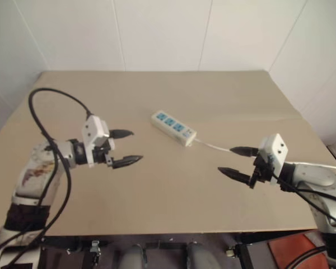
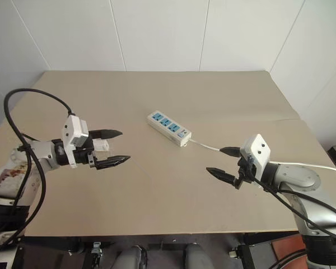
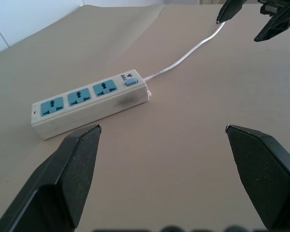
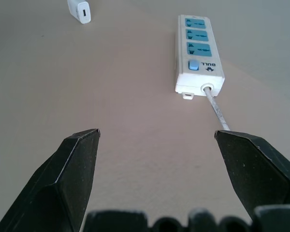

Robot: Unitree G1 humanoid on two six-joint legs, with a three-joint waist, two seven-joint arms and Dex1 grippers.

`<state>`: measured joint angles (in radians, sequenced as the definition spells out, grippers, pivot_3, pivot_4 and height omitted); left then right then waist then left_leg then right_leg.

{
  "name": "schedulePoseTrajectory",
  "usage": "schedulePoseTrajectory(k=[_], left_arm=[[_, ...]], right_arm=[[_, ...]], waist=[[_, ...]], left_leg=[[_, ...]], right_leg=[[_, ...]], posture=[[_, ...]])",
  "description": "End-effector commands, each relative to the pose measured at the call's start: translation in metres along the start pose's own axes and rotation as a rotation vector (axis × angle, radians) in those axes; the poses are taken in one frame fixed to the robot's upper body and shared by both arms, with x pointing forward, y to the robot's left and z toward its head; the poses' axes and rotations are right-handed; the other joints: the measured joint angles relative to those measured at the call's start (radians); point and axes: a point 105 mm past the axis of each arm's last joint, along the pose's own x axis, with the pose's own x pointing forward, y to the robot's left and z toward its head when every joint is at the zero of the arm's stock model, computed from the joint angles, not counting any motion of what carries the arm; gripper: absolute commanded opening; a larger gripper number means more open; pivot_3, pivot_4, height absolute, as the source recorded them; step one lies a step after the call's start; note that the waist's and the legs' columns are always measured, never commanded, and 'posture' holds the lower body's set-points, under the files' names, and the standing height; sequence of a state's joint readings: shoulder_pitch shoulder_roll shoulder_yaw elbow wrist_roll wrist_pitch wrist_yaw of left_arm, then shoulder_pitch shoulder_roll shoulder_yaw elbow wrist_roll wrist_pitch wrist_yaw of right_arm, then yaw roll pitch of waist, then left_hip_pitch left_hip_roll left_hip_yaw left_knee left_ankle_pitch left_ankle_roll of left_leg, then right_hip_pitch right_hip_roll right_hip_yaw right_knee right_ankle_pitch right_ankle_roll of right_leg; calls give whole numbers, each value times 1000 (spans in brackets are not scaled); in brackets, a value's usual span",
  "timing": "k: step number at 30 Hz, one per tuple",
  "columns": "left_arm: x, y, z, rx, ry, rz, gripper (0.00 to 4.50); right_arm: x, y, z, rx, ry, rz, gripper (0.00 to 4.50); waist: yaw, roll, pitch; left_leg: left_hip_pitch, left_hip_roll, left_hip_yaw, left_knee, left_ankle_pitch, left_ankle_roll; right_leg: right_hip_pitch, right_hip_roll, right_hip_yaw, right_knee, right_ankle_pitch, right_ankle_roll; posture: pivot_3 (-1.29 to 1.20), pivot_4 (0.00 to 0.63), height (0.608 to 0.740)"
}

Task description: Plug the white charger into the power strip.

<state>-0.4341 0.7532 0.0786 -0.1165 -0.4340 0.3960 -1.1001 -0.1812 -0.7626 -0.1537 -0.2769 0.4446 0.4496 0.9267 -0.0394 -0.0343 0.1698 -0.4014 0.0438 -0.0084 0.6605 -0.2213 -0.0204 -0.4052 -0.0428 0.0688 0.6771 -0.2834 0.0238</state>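
Note:
The power strip (image 1: 173, 128) lies flat at the middle of the table, its three blue socket faces up and its cord (image 1: 213, 146) trailing to the right. The white charger (image 4: 79, 10) lies on the table to the left of the strip, under my left gripper, and shows between that gripper's fingers (image 2: 102, 145). My left gripper (image 1: 126, 148) hovers left of the strip, open and empty. To the right, near the cord, my right gripper (image 1: 226, 159) is also open and empty. Both point inward at the strip.
The tan table (image 1: 157, 196) runs back to white walls. Its front edge lies just below both arms. A black cable (image 1: 42, 112) loops above my left arm. The strip's cord runs toward the table's right edge.

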Motion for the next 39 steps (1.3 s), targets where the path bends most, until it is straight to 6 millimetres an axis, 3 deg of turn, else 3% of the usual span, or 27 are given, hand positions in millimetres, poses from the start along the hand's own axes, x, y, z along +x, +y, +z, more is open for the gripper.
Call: schedulePoseTrajectory(k=[1, 19, 26, 33, 39], left_arm=[[0, 3, 10, 33, -13, -8, 4500], [17, 21, 28, 32, -40, -78, 4500], [19, 12, 28, 27, -40, -134, 4500], [13, 19, 25, 38, -20, -86, 4500], [17, 24, 19, 39, -4, -13, 4500]], right_arm=[[0, 2, 7, -20, -21, -10, 4463], [-7, 23, 8, 27, -41, -60, 4463], [-9, 26, 8, 34, -37, -47, 4463], [-10, -1, 17, -23, -76, -136, 4463], [32, -37, 14, -15, -105, -113, 4463]], waist=[[0, 0, 0], [2, 0, 0], [0, 0, 0], [-2, 0, 0], [-8, 0, 0]], left_leg=[[0, 0, 0, 0, 0, 0], [-1, 0, 0, 0, 0, 0], [-1, 0, 0, 0, 0, 1], [-1, 0, 0, 0, 0, 1], [1, 0, 0, 0, 0, 1]], right_leg=[[0, 0, 0, 0, 0, 0], [0, 0, 0, -1, 0, 0], [0, 0, 0, -1, 0, 0], [0, 0, 0, -1, 0, 0], [1, 0, 1, -1, 0, 1]], posture=[[0, 150, 740], [0, 150, 740], [0, 150, 740], [0, 150, 740], [0, 150, 740]])
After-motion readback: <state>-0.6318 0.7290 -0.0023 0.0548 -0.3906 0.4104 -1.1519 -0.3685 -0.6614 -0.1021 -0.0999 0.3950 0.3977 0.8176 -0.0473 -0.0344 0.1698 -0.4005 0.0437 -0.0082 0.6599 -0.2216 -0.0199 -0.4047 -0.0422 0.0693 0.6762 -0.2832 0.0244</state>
